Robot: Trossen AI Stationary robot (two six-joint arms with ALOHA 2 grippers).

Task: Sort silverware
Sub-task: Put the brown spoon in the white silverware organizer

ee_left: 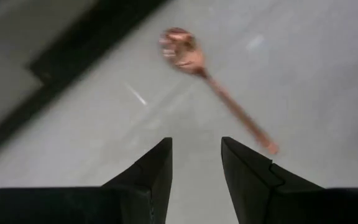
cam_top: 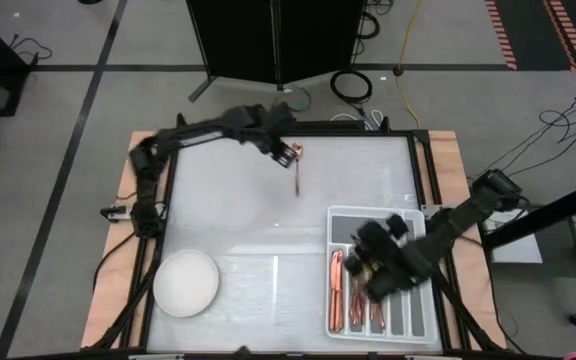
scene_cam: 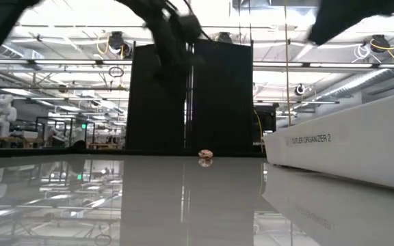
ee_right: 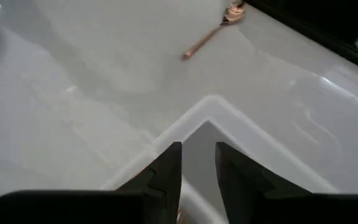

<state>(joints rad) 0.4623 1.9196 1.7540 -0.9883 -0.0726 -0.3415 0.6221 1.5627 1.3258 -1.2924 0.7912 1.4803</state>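
One copper spoon [cam_top: 297,172] is left lying on the white counter [cam_top: 238,200] at twelve o'clock.
The left gripper [cam_top: 290,153] is moving well above the counter, jaws apart and empty; the right gripper [cam_top: 365,262] is poised over the grey tray [cam_top: 335,215] at five o'clock, jaws parted, where sorted silverware [cam_top: 337,293] is laid.

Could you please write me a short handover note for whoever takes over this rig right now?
Left gripper: open, empty, moving well above and just short of the loose spoon near the table's far edge.
Right gripper: open, nothing visibly held, above the far corner of the grey tray.
Done: several copper pieces lie in the tray's compartments.
Left: the spoon is the only piece visible outside the tray; pick it up and put it away.
White bowl sits at the near left, untouched.
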